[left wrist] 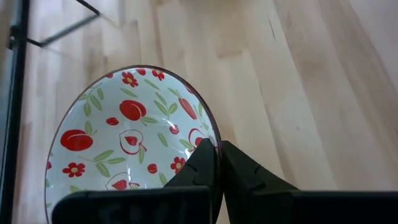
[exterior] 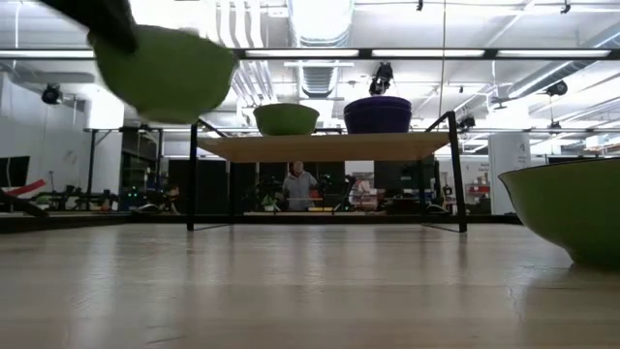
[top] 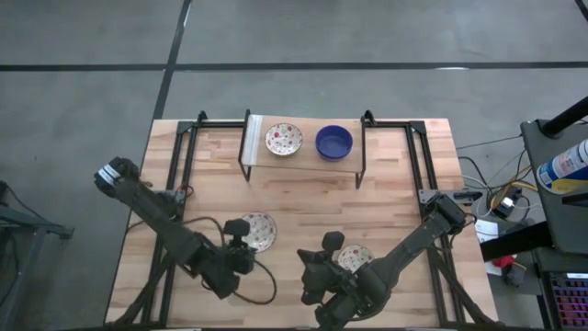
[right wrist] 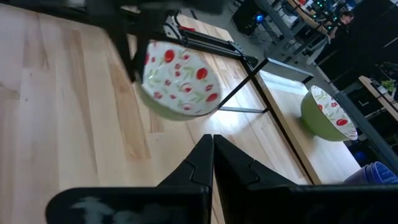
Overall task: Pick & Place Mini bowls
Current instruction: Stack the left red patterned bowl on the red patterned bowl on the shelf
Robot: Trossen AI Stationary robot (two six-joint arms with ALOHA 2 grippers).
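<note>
A: Where is the patterned bowl (top: 256, 230)?
B: Lifted above the tabletop's near-left part, rim clamped in the left hand (left wrist: 217, 163); the shelf (top: 303, 162) lies straight ahead (far edge). Right hand (right wrist: 212, 155) closed, empty.

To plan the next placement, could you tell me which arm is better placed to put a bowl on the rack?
Left. The left end effector pinches a patterned bowl by its rim, off the table. The right end effector is shut and empty beside a second bowl resting there.
</note>
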